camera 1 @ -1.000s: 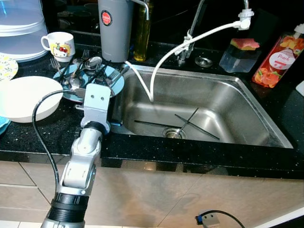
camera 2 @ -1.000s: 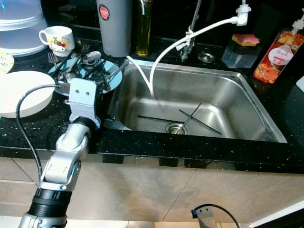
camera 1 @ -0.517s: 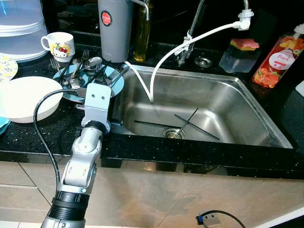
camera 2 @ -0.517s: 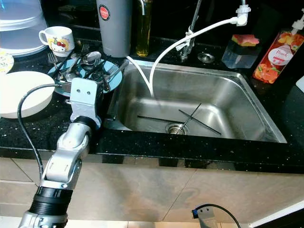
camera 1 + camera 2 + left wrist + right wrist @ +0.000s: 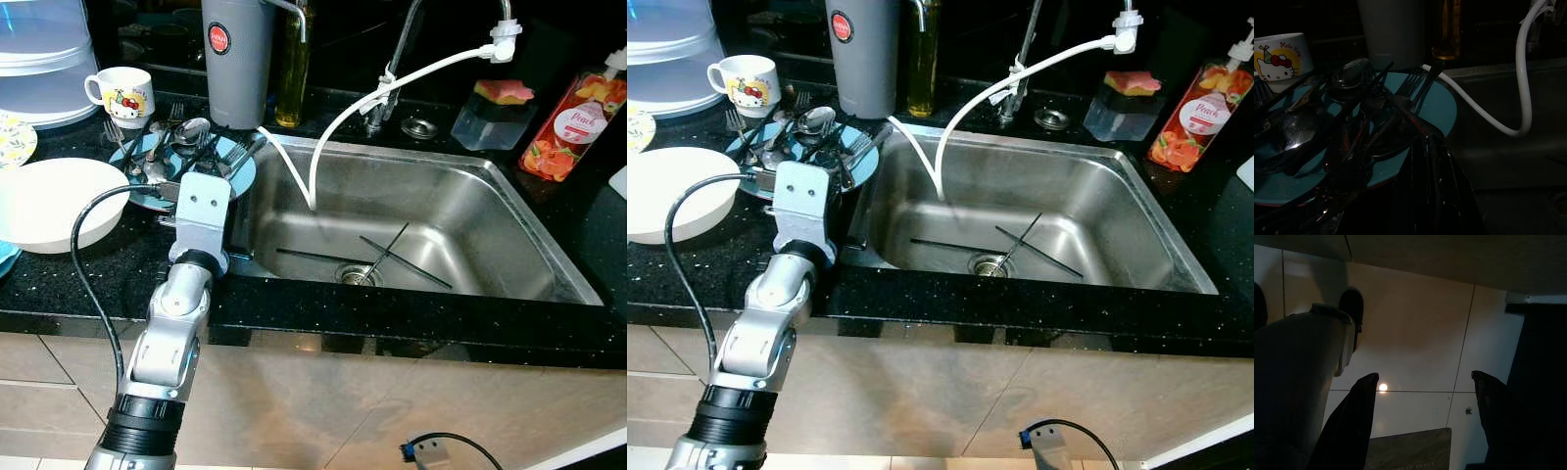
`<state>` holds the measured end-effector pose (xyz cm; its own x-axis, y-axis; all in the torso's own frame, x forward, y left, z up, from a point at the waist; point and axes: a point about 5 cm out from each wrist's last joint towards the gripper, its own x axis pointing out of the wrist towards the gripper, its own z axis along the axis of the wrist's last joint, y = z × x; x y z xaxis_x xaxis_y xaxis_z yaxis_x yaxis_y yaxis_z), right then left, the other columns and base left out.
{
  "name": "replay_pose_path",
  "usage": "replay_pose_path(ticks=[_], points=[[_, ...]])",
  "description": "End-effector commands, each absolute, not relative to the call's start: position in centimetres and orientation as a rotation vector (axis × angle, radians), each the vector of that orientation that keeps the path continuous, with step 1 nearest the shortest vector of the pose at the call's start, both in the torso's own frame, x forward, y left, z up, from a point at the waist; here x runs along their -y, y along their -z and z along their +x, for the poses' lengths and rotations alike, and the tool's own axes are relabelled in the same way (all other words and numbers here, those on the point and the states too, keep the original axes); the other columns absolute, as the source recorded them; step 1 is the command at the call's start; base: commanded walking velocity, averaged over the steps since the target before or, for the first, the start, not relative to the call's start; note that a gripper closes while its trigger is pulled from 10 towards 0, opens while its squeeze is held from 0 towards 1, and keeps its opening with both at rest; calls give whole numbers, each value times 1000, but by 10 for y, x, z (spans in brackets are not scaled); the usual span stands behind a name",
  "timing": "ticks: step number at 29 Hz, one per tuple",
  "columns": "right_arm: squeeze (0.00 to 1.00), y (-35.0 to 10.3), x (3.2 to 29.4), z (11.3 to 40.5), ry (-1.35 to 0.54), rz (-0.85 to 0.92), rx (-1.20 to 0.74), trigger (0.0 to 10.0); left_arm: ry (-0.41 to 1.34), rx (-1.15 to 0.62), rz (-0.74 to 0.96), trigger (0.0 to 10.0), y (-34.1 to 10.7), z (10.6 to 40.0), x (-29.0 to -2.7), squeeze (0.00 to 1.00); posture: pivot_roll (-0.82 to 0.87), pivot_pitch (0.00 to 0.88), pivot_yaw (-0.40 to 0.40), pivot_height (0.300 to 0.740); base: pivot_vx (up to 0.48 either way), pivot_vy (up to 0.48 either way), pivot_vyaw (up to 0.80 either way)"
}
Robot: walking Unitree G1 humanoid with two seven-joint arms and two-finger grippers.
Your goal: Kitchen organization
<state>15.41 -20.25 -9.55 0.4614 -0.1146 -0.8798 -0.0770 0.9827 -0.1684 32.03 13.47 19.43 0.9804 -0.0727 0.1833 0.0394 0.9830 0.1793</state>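
One arm is at work: the left gripper (image 5: 1432,196) sits low over the near rim of the blue plate (image 5: 1442,105), at the counter's edge just left of the sink (image 5: 431,211). Its two black fingers (image 5: 1436,161) lie pressed close together in the dim left wrist view; whether a utensil is pinched between them I cannot tell. The right gripper (image 5: 1422,426) hangs idle over the floor tiles, fingers spread wide, so the left arm is plainly the nearer one.

Straight ahead of the left fingers lies the cutlery (image 5: 186,147), a loose pile of spoons and forks heaped on the plate. Most handles run roughly along the gripper's own line of reach, their bowls and tines pointing away towards the grey canister (image 5: 238,59); a fork (image 5: 1413,85) sits just beyond the fingertips. Judging by that, a pick calls for the fingers to straddle a handle crosswise, not along it.

Beside the plate, to the robot's left, rests the white bowl (image 5: 49,201). Farther back stands the cartoon mug (image 5: 122,93), and a white hose (image 5: 382,93) arcs from the tap down into the sink.
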Motion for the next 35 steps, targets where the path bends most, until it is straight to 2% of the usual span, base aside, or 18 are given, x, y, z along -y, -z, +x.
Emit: replay_pose_path(ticks=[1,20,29,35], points=[[0,96,205,152,40,-190,-1101,10000,73,179,177,10000,-190,319,-131,0,225,39,-108,740,0,0,0],[0,96,207,152,40,-190,-1099,10000,70,174,164,10000,-190,318,-130,0,225,44,-112,740,0,0,0],[0,96,208,151,42,-193,-1102,10000,66,221,156,10000,-209,320,-127,0,228,43,-110,740,0,0,0],[0,96,203,153,36,-190,-1094,10000,25,347,290,10000,-234,320,-124,0,234,44,-111,740,0,0,0]])
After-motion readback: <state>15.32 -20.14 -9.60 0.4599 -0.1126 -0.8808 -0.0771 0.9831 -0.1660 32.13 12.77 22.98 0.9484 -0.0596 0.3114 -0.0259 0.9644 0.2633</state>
